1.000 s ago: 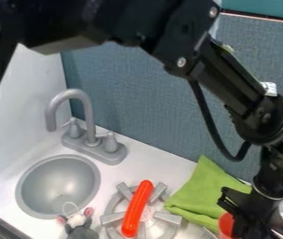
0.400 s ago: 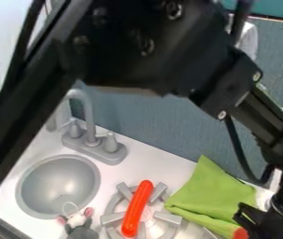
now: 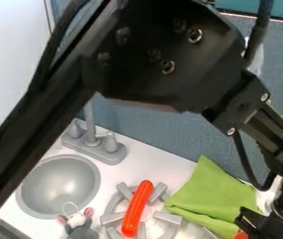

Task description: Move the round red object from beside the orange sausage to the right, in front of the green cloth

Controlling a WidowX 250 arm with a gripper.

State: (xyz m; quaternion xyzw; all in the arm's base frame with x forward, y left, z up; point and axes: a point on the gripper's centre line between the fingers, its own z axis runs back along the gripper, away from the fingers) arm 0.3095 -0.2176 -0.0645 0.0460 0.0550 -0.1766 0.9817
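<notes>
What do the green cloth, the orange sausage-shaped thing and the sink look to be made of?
Green cloth: soft matte fabric, judging by its folds. Orange sausage-shaped thing: probably smooth plastic, with a glossy surface. Sink: smooth grey, metal or painted plastic.

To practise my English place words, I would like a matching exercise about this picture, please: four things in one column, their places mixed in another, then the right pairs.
1. orange-red toy
2. green cloth
3. toy mouse
4. faucet

A. between the burner and the pincer
B. behind the sink
C. lying across the burner
D. in front of the sink

Right pairs: 1-C; 2-A; 3-D; 4-B
</notes>
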